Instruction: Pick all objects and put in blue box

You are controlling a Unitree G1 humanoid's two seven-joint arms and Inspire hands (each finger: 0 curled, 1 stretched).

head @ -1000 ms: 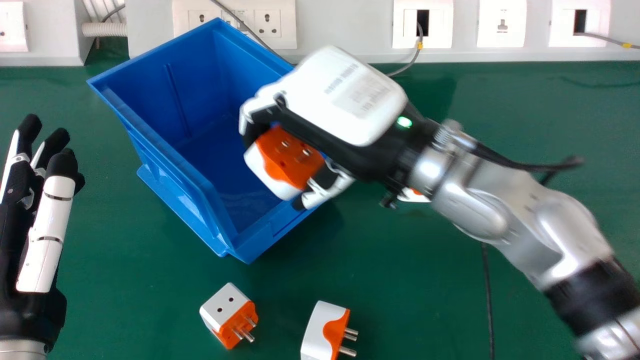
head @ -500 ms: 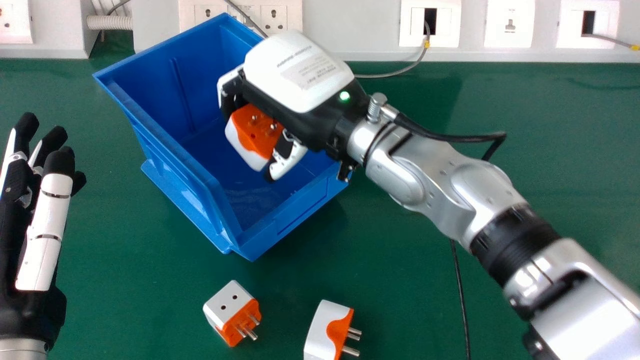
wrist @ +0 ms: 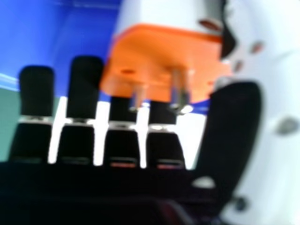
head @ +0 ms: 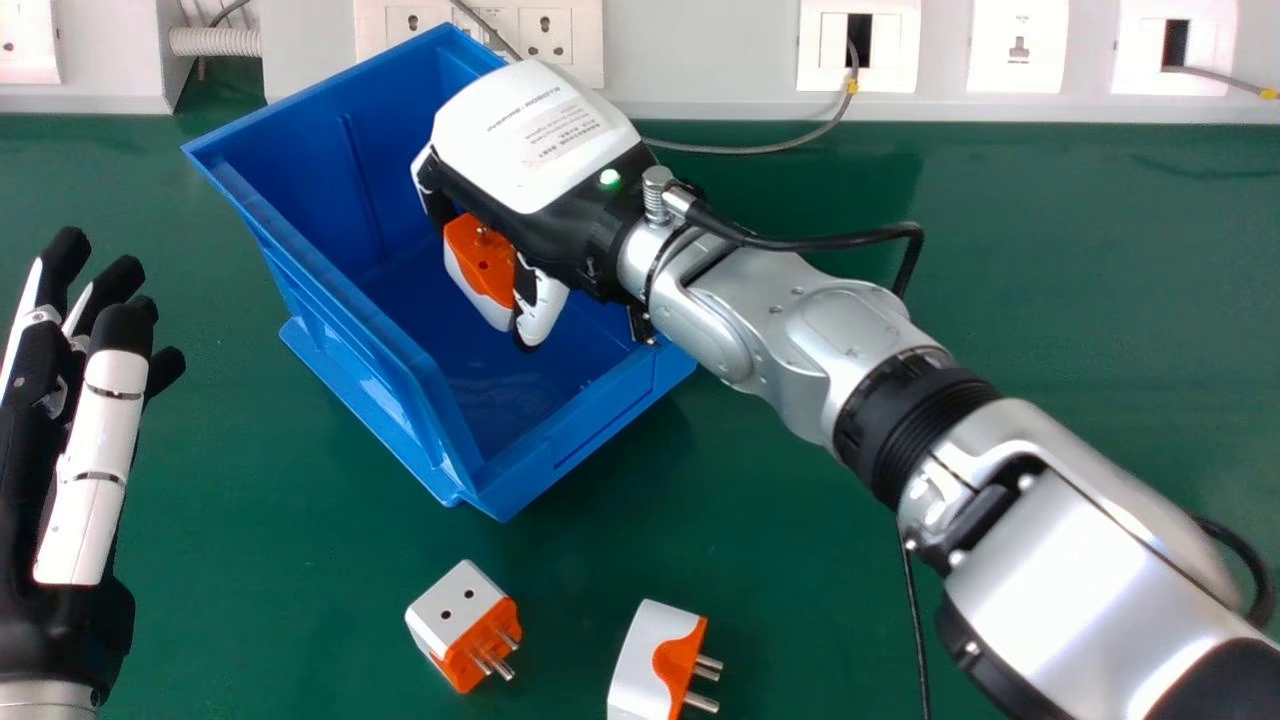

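Over the inside of the blue box (head: 400, 375) is my right hand (head: 545, 150), its fingers and thumb curled round a white and orange plug adapter (head: 483, 262). In the right hand view the held adapter (wrist: 161, 61) lies between the dark fingers and thumb of my right hand (wrist: 234, 126), metal pins showing, with blue box wall (wrist: 33, 37) behind. Two more adapters rest on the green table: one (head: 450, 615) in front of the box, another (head: 645, 660) at the near edge of the view. At the far left my left hand (head: 100, 440) stays with straight fingers.
A white trunking with sockets (head: 700, 60) runs along the back of the green table (head: 1050, 300). A grey cable (head: 790, 145) loops down behind the box, and a black cable (head: 915, 630) lies under the right forearm.
My right hand has moved left and slightly back, farther over the box, with the adapter still held. The right forearm has swung left with it. The left thumb has shifted slightly outward.
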